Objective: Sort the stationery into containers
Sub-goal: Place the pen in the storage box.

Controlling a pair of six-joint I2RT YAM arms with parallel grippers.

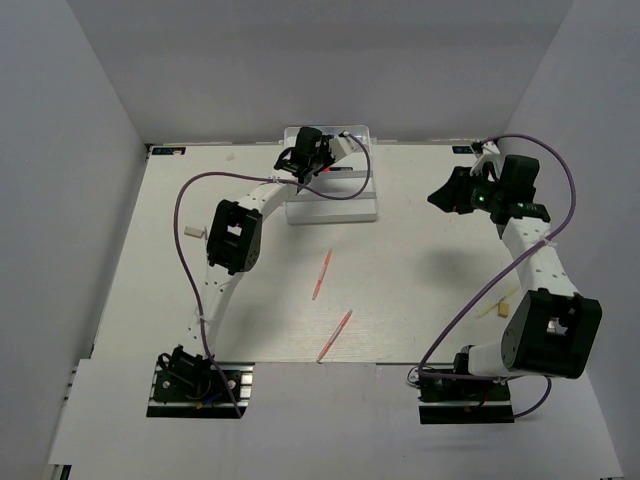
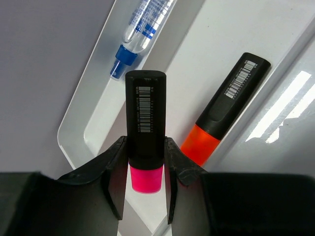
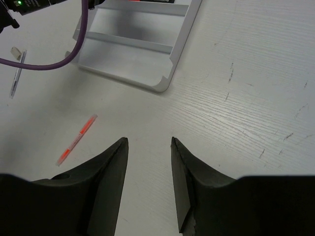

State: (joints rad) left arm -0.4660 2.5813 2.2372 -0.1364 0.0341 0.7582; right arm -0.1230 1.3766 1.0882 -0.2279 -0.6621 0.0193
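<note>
My left gripper [image 1: 303,158] [image 2: 145,172] is shut on the pink-and-black marker [image 2: 145,118], holding it over the white tray [image 1: 335,208] [image 2: 74,132] at the table's far middle. In the tray an orange-and-black marker [image 2: 224,110] lies in one row. A clear blue-capped bottle [image 2: 140,29] lies in the row beyond it. Two thin pink-orange sticks [image 1: 321,274] [image 1: 335,335] lie on the table in front of the tray. My right gripper [image 1: 447,192] [image 3: 147,143] hovers open and empty to the tray's right, above bare table. One stick [image 3: 76,140] and a thin pale pen [image 3: 17,73] show in the right wrist view.
A small tan block [image 1: 192,232] lies at the left beside the left arm's elbow. A pale yellow stick [image 1: 497,303] lies by the right arm. The purple cable [image 1: 340,190] [image 3: 49,61] loops across the tray. Grey walls close in the table on three sides.
</note>
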